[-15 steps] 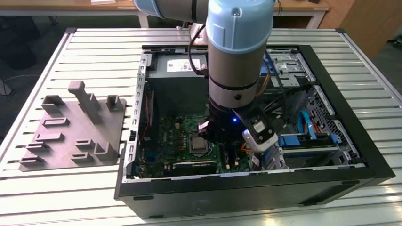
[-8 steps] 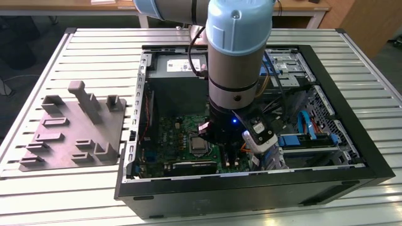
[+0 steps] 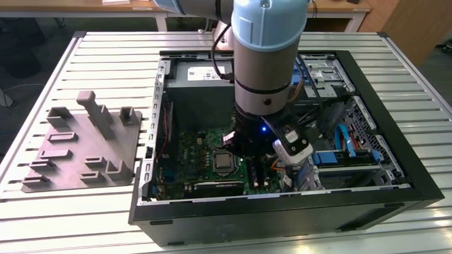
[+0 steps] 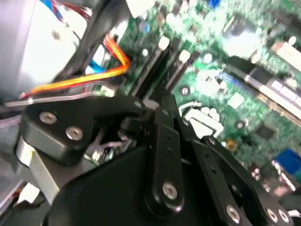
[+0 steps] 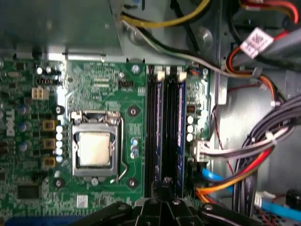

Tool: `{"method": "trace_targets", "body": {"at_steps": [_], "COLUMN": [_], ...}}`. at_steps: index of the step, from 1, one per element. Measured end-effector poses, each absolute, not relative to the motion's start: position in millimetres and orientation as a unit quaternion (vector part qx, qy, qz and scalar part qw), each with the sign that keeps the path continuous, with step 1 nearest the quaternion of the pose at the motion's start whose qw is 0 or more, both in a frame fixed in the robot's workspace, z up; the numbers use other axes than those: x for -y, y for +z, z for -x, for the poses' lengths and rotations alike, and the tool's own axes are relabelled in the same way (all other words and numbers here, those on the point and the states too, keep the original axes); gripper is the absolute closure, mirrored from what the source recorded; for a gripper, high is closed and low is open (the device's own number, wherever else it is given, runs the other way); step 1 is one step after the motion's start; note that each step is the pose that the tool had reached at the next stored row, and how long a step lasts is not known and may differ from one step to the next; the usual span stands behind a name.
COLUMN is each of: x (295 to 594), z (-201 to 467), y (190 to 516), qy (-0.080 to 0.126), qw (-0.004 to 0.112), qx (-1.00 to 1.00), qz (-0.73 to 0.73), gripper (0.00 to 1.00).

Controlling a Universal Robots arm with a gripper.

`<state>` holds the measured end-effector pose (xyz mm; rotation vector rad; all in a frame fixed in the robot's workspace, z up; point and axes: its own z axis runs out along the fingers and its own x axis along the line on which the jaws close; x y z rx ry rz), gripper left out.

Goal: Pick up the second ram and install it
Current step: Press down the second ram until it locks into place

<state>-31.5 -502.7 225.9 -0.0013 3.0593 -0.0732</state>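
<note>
Gripper (image 5: pixel 163 182), fingertips seemingly pressed together, poised over memory slots (image 5: pixel 164 127) of motherboard (image 3: pixel 201 153) (lower centre, exterior view); risk: off-line push, straining slot latches.

A robotics laboratory or assembly test workshop, probably within an office-type building. An open desktop computer case (image 3: pixel 282 159) lies on a slotted aluminium-profile table (image 3: pixel 106 47); a grey moulded parts fixture (image 3: pixel 84 143) sits at the case's 9 o'clock. The robot arm (image 3: pixel 265 58) descends over the exposed green motherboard (image 5: pixel 103 94). Wooden desks (image 3: pixel 332 13) stand at 12 o'clock, beyond the table edge; floor detail there is indistinct.
</note>
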Motion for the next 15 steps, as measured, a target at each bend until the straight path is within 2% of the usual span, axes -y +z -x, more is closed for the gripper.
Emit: {"method": "trace_targets", "body": {"at_steps": [7,15], "x": [475,474], "z": [31,31], "y": [225,254], "qy": [-0.026,-0.027], "qw": [0.041,0.041], "qx": [-0.999,-0.999], "qz": [0.001,0.001], "gripper": [0.89,0.89]}}
